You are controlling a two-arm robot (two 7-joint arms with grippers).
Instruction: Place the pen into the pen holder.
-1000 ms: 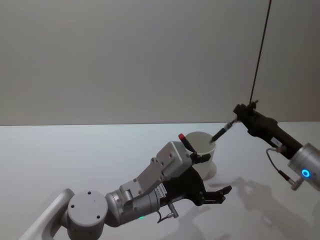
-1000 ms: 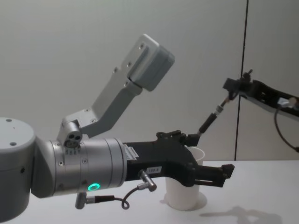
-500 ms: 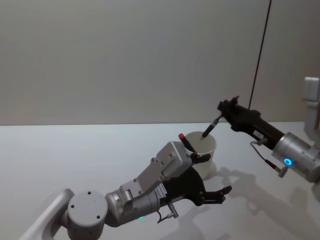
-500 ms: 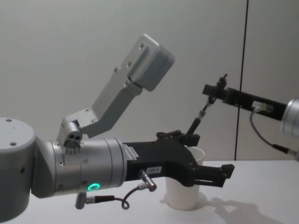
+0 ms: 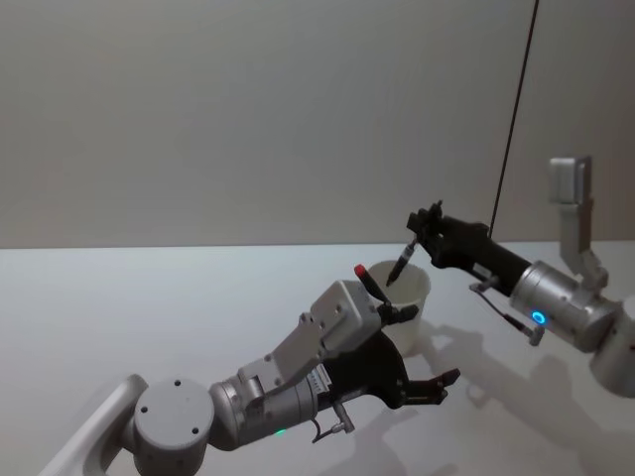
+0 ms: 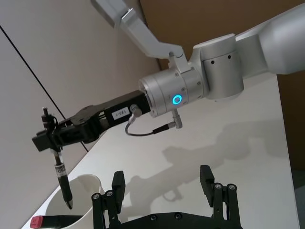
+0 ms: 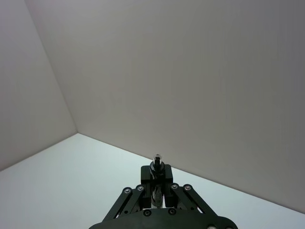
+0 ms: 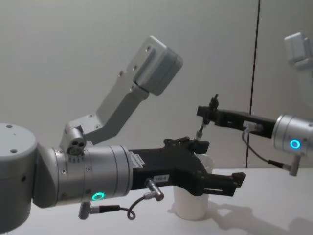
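Left pincer hovers spread and empty above the worktop, just before the pen holder. Treat that cup as light and easily tipped or crushed.

The pen is thin, stiff and probably slick; you hold it by its upper end. Right pincer is clenched on it, tip dipping inside the rim.

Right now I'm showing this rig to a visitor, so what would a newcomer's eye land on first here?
First, the right gripper, reaching in from the right and shut on a dark pen whose tip dips just inside the white pen holder mid-table. Next, the left gripper, large in the chest view, with open fingers beside the cup. A red-capped pen already lies in the cup.
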